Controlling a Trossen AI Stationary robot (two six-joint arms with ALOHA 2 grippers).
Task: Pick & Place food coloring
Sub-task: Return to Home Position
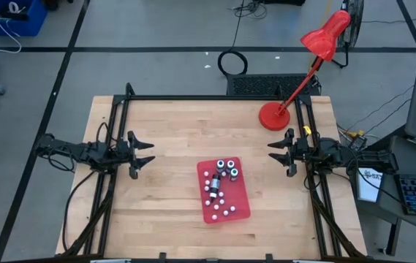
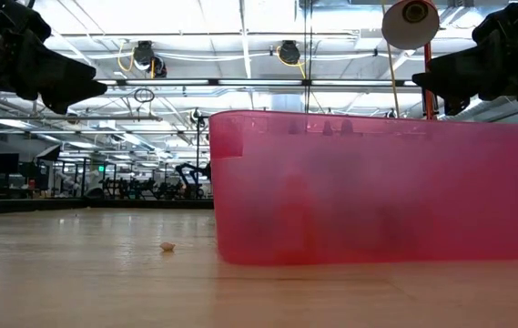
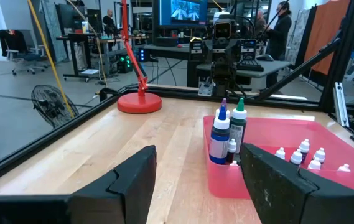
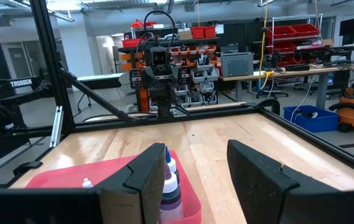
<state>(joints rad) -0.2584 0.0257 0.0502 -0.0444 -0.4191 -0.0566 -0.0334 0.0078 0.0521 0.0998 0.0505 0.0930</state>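
Observation:
The food coloring bottles (image 1: 226, 171) stand upright in the far end of a red tray (image 1: 241, 212) at the table's middle, with one bottle (image 1: 213, 184) lying flat and several small white-capped bottles (image 1: 218, 205) spread over the tray's floor. The left wrist view shows a blue-topped bottle (image 3: 220, 134) and a green-topped one (image 3: 238, 127) standing. My left gripper (image 1: 148, 154) hovers open at the table's left side, clear of the tray. My right gripper (image 1: 273, 150) hovers open at the right side, also clear.
A red desk lamp (image 1: 275, 115) stands on the table's far right corner, its arm leaning out past the far edge. A small crumb (image 2: 167, 246) lies on the wood near the tray. Black frame rails (image 1: 208, 98) run along the table's edges. Bare wood lies on both sides of the tray.

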